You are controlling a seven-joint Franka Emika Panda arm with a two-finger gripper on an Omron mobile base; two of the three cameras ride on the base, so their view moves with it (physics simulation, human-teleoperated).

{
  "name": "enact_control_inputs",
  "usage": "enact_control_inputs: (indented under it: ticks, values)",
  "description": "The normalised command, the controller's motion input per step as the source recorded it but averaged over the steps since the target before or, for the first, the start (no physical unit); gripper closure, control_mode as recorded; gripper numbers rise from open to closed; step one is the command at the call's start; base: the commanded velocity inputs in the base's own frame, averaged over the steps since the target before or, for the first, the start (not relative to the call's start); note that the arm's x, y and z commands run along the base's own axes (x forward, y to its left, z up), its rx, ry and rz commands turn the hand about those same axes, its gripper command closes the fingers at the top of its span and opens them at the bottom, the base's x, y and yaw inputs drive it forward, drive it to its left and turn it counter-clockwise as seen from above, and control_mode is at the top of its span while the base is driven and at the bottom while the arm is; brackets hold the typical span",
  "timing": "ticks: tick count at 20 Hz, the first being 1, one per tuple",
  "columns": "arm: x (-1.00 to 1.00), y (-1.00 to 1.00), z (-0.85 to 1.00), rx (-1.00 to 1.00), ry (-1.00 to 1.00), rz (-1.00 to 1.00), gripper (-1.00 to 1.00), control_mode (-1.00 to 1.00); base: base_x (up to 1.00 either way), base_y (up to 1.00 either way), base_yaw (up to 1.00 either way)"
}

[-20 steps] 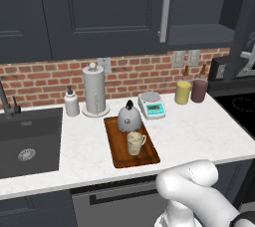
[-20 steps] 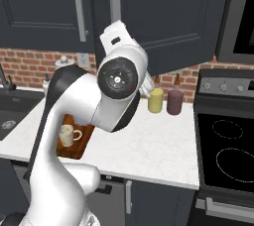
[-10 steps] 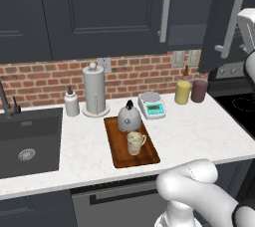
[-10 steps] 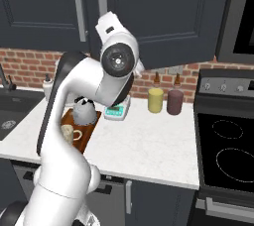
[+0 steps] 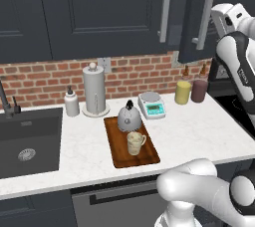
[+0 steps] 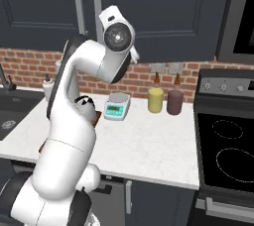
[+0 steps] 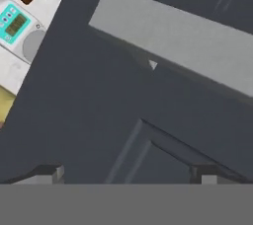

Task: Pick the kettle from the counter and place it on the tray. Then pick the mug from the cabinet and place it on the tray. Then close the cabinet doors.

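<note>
Cabinet [image 5: 104, 17] spans the wall above the counter [image 5: 194, 136]; its left door [image 5: 107, 12] sits flush, the right door [image 5: 199, 14] stands partly swung out at the right end, bar handle [image 5: 205, 14] facing the room. White arm [image 6: 74, 121] rises from the base and reaches up to that right door. In the hand view the pincer [image 7: 126, 172] faces the dark door panel [image 7: 99, 120] close up, its fingertips [image 7: 49, 172] wide apart with nothing between them.

Sink [image 5: 27, 141] is set into the counter's left end, stove [image 6: 225, 145] just past its right edge. Tray [image 5: 115, 151] lies near the counter's front edge, about mid-counter. Kettle [image 5: 128, 117] sits on the tray's back half, mug [image 5: 135, 143] on its front half, just beside the kettle. Paper-towel holder [image 5: 94, 90] and soap bottle [image 5: 71, 102] stand along the back edge, left of the tray; scale [image 5: 151, 105] just right of the kettle; yellow canister [image 5: 183, 92] and maroon canister [image 5: 199, 90] side by side at the back right corner.
</note>
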Motion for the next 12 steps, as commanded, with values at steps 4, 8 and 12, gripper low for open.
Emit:
enact_control_inputs:
  ticks: [4, 8, 12]
  values:
    - [0.89, -0.01, -0.17, 0.02, 0.21, -0.01, -1.00, -1.00, 0.00, 0.00, 0.00]
    - [0.64, -0.06, -0.25, 0.02, 0.15, 0.00, -1.00, -1.00, 0.00, 0.00, 0.00]
    - [0.62, -0.01, -0.26, 0.01, 0.05, 0.00, -1.00, -1.00, 0.00, 0.00, 0.00]
